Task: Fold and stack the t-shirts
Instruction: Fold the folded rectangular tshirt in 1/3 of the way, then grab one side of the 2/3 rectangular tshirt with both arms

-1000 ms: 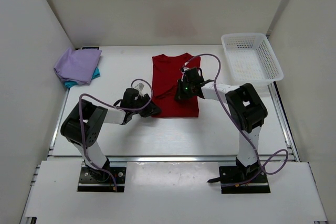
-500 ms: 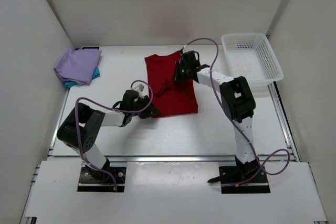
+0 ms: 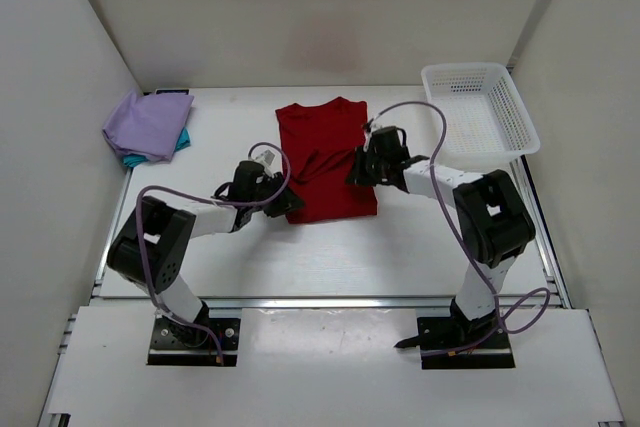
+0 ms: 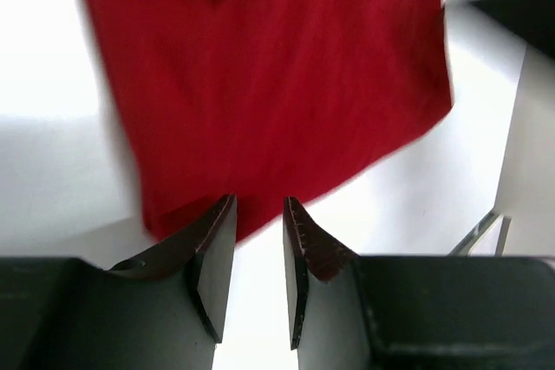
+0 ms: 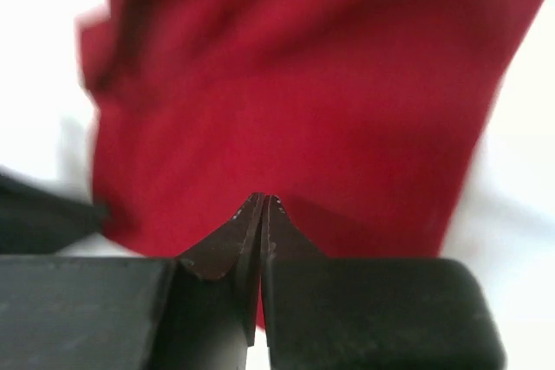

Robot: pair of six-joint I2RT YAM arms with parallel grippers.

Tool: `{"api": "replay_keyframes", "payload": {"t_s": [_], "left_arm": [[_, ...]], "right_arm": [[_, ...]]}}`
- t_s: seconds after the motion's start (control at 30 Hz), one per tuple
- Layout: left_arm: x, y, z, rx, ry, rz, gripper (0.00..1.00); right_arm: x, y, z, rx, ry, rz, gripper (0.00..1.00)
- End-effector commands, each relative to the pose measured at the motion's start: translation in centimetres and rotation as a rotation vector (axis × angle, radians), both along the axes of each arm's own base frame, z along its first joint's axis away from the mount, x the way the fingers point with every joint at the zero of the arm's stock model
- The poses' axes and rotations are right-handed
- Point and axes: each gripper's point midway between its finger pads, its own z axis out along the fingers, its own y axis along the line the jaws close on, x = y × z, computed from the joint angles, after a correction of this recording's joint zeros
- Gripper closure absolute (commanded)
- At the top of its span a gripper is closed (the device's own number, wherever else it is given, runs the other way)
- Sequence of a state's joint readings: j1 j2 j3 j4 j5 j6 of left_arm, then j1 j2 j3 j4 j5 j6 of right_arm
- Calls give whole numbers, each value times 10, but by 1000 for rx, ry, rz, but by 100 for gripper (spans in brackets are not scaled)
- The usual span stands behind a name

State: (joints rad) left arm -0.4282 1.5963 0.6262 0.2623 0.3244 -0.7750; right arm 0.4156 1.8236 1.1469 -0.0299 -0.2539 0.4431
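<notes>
The deep red t-shirt (image 3: 325, 155) lies spread on the white table in the middle; it also fills the left wrist view (image 4: 269, 67) and the right wrist view (image 5: 303, 84). My left gripper (image 3: 287, 199) (image 4: 258, 212) is at the shirt's near left corner, jaws slightly apart with bare table showing between them. My right gripper (image 3: 360, 169) (image 5: 263, 201) is at the shirt's right edge, jaws closed together, with no fabric visible between them. The lavender t-shirt (image 3: 148, 123) lies folded at the far left on top of the teal t-shirt (image 3: 131, 159).
A white mesh basket (image 3: 503, 137) stands at the far right of the table. White walls close in the back and both sides. Purple cables loop off both arms over the table.
My right gripper went up to the shirt's middle, then came back down and right to its right edge. The shirt shifted left and now lies flatter. My left gripper stayed at the near left corner.
</notes>
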Motion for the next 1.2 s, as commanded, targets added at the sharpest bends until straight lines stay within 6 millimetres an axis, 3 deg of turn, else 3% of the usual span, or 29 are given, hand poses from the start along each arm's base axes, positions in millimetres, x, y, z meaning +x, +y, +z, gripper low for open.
{"api": "replay_keyframes", "payload": {"t_s": [0.0,0.13,0.23,0.4,0.6,0.77,0.83,0.9,0.97,1.03,1.07,1.13,1.17], "left_arm": [[36,-7,17,-23,-40,22,62],[71,-6,9,-14,-17,67,69],[94,-1,0,20,3,105,72],[117,4,-2,14,-5,143,73],[162,13,38,-47,-134,246,67],[195,37,68,-134,-184,333,61],[190,51,88,-173,-225,362,58],[174,52,100,-175,-258,343,56],[152,42,101,-111,-255,293,56],[108,33,78,-38,-199,233,56],[93,22,75,-25,-201,192,55],[41,16,44,45,-145,132,54],[34,21,35,91,-146,134,54]], "right_arm": [[-15,8,9,71,-35,29,100],[-41,8,-19,54,30,47,100],[-50,7,-27,48,30,49,100],[-72,-5,-54,26,97,38,100],[-93,-13,-70,10,130,42,100],[-102,-14,-65,25,119,48,100],[-103,-13,-61,31,113,53,100],[-103,-10,-54,41,105,66,100],[-101,-9,-42,56,81,70,99],[-97,-9,-21,74,24,59,94],[-99,-15,-23,56,23,39,90],[-106,-24,-12,73,-3,8,81],[-112,-29,-18,70,3,-3,76]]}}
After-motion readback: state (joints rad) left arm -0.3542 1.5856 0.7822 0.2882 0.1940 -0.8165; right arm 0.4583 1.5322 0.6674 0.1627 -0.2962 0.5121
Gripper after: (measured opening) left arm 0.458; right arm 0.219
